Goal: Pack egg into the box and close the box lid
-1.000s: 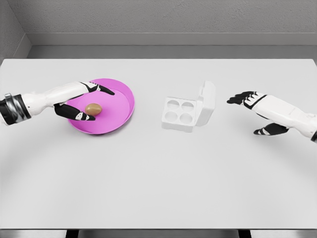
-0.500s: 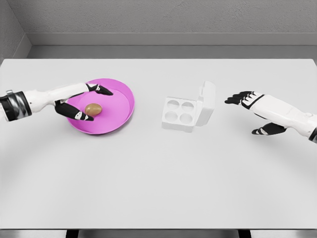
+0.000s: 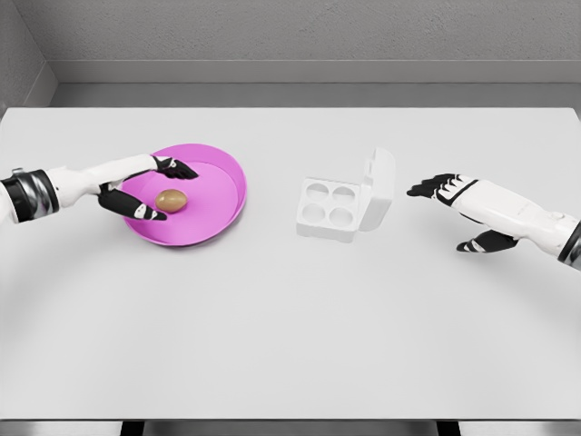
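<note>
One brown egg point(image 3: 171, 200) lies in the pink plate point(image 3: 222, 195), between the left hand's point(image 3: 145, 189) spread fingers, ungripped; the right hand point(image 3: 463, 213), fingers relaxed and empty, hovers beside the open white box point(image 3: 345, 202).

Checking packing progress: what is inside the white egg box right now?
Nothing shows inside the egg box: its four round cups are empty and its lid stands open. The egg lies on the pink plate, between the left hand's open fingers. No cup is covered.

A brown egg point(image 3: 171, 200) is showing against a magenta-pink plate point(image 3: 222, 182); the box point(image 3: 346, 201) is showing plain white on the pale grey-white table point(image 3: 290, 318).
</note>
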